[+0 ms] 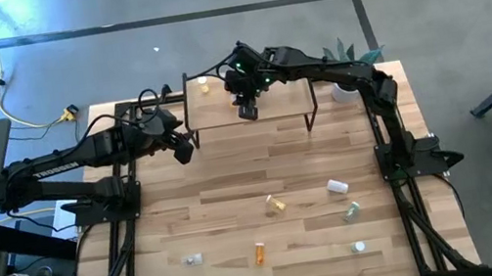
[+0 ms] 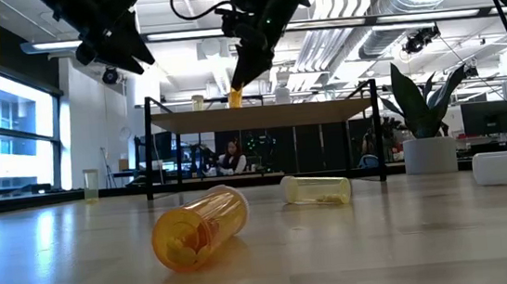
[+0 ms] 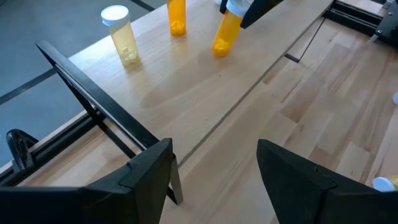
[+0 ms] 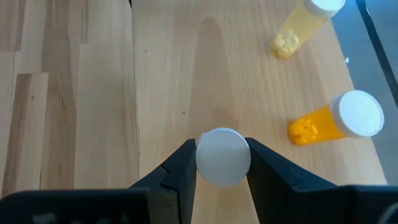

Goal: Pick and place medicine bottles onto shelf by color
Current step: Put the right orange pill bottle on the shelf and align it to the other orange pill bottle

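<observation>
Progress: sorting is under way, I judge less than half done. Near to far:

Nearest, in the lower half of the high view, six medicine bottles lie loose on the surface (image 1: 224, 186): a clear one (image 1: 192, 259) at lower left, an orange one (image 1: 260, 252) beside it at lower centre, a white-capped one (image 1: 360, 248) at lower right, a greenish one (image 1: 351, 209) above that, a white one (image 1: 337, 186), and a yellow one (image 1: 277, 205) near centre. All six seem to lie on their sides; none is touched.

Left claw (image 3: 214, 165): hovers at centre left of the high view, off the shelf's left end, fingers partly open, nothing in them. Waiting.

Shelf (image 1: 280, 103), upper centre: two bottles stand on it, a pale yellow bottle (image 3: 122, 34) with white cap and an orange bottle (image 3: 176, 15) close by.

Right claw (image 4: 222, 158), over the shelf's middle: closed on the white cap of a third bottle, the held orange bottle (image 3: 226, 31). Tilted, base at or just above the board; contact cannot be told. It sits next to the standing orange one, so colour grouping looks right.

Left to do: release, then six more.

Bottle appearance: small translucent cylinders, pills visible at the bottom, ribbed white cap.
</observation>
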{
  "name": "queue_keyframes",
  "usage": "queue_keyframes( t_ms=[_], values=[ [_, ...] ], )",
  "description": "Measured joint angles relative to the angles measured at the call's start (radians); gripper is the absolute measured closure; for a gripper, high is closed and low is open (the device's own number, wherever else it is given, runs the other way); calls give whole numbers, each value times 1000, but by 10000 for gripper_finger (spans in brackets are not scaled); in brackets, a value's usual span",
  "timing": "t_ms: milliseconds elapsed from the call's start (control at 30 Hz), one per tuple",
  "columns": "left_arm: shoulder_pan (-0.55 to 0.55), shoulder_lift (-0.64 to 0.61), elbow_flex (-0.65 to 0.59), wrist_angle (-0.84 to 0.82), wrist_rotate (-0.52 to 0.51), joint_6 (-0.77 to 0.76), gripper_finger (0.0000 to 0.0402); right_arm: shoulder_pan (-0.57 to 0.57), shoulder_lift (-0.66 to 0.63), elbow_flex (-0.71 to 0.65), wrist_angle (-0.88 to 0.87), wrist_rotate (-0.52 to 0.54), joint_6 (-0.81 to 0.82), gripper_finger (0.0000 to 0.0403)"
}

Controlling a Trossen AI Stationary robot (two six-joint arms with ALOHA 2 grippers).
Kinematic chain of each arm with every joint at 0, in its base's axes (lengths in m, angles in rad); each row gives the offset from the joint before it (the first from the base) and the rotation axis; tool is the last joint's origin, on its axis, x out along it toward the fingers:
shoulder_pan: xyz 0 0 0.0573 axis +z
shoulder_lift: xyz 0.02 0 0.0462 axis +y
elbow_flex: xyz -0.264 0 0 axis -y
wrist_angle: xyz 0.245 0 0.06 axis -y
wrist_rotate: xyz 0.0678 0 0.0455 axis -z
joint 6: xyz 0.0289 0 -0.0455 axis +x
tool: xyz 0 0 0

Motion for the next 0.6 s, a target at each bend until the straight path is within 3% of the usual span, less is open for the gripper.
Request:
queue_keyframes(
  t_ms=[600],
  values=[
    [0, 0, 0, 0, 0, 0, 179, 0, 6, 0, 6, 0, -3, 295]
  ],
)
